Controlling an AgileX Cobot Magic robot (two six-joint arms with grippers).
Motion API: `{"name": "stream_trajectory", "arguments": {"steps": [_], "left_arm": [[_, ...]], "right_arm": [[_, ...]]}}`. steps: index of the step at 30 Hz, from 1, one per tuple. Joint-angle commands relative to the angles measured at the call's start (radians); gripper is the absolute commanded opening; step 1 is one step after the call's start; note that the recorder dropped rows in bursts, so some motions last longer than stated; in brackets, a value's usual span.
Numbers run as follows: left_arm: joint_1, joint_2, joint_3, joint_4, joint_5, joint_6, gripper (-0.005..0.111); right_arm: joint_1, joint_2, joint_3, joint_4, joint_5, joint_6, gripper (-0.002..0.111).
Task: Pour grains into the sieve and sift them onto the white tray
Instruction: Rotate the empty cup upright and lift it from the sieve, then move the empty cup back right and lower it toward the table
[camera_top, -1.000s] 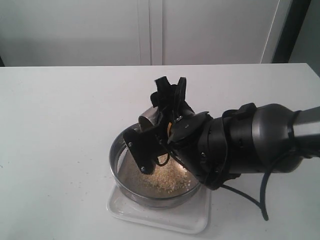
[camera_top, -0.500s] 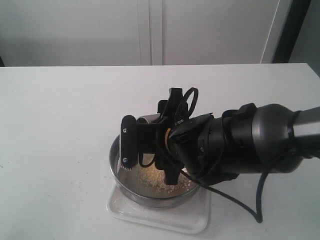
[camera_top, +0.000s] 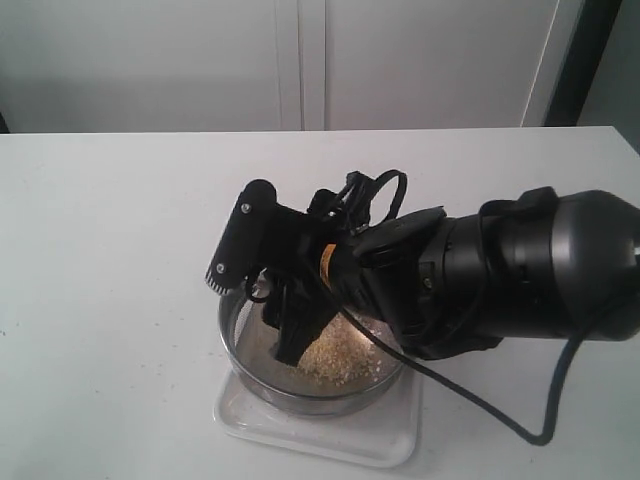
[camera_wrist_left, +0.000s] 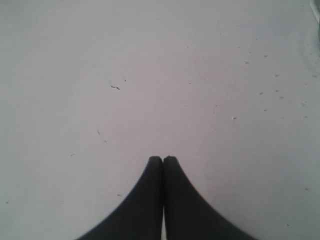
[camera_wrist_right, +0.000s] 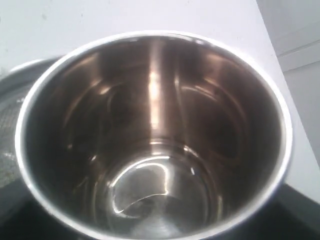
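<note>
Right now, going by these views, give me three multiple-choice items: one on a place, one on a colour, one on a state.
1. Where does the heap of grains lie? A on the bare table; B in the sieve; C in a bowl.
2. What colour is the tray under the sieve? A blue; B black; C white.
3. How is the steel cup? A empty; B half full; C brimming.
Answers: 1 B, the heap sits on the mesh inside the ring; 2 C, a white rim shows below the sieve; 3 A, the right wrist view shows its bare shiny bottom.
</note>
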Motion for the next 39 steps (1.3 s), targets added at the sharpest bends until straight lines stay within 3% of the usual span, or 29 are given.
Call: {"name": "stream_trajectory", "arguments": {"steps": [1, 7, 24, 39], "left_arm": [[-0.002, -0.004, 0.005, -0.01, -0.004, -0.005, 0.0], [-0.002, -0.004, 0.005, -0.01, -0.004, -0.005, 0.0], [-0.002, -0.004, 0.005, -0.01, -0.004, -0.005, 0.0], [-0.002, -0.004, 0.005, -0.01, -0.004, -0.005, 0.0]], "right_arm": [[-0.02, -0.044, 0.0, -0.002, -0.036, 0.121, 0.0], [-0.094, -0.075, 0.0, 0.002, -0.186, 0.208, 0.0], [-0.269, -0.091, 0.026, 0.008, -0.377, 0.309, 0.0], [-0.301, -0.147, 0.06, 0.051, -0.406, 0.316, 0.0]]}}
